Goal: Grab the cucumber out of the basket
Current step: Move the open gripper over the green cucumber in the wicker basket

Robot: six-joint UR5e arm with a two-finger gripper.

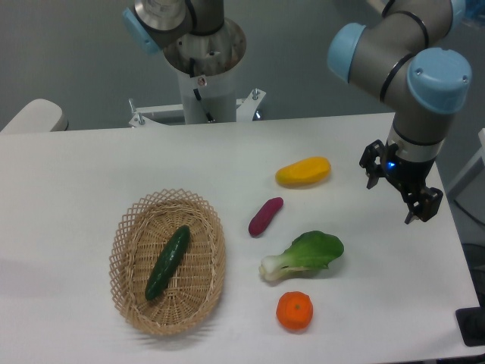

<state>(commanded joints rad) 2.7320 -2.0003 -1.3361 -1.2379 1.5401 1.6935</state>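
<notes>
gripper (399,192) sits at 3 o'clock of my view, above the table (91,159), fingers spread apart and holding nothing. one cucumber (168,262), slim, glossy dark green, slightly curved, lies diagonally inside one woven basket (125,250) at 8 o'clock. i also count one purple sweet potato (265,216), one bok choy (303,255), one orange (294,312), one yellow mango (303,172).

Bright, even light falls from above onto the white bench (91,174), which looks nearly washed out. Shadows are soft and short: a faint one hugs the basket (167,262) rim, another lies under the bok choy (303,255). The cucumber (168,262) shows a mild sheen. Focus is reasonably sharp throughout, slightly grainy.
</notes>
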